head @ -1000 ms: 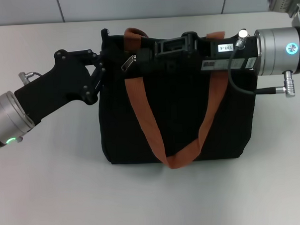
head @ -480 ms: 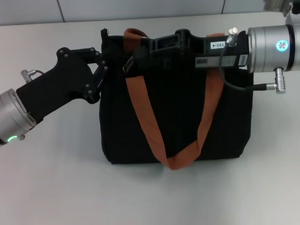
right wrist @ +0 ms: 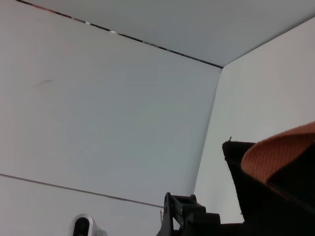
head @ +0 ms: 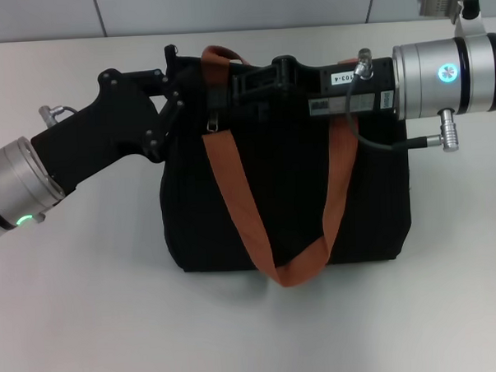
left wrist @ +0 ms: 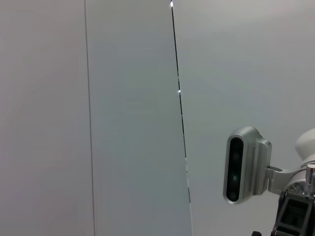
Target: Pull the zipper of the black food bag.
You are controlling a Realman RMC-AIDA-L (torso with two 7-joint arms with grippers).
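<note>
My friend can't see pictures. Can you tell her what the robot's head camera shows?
A big black food bag with orange handles sits on a white table. The left claw touches its top left corner, and the right claw reaches along the top near the silver zipper.

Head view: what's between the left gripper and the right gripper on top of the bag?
In the head view, the orange handle and the zipper sit between the left gripper and the right gripper, along the top of the black bag.
</note>
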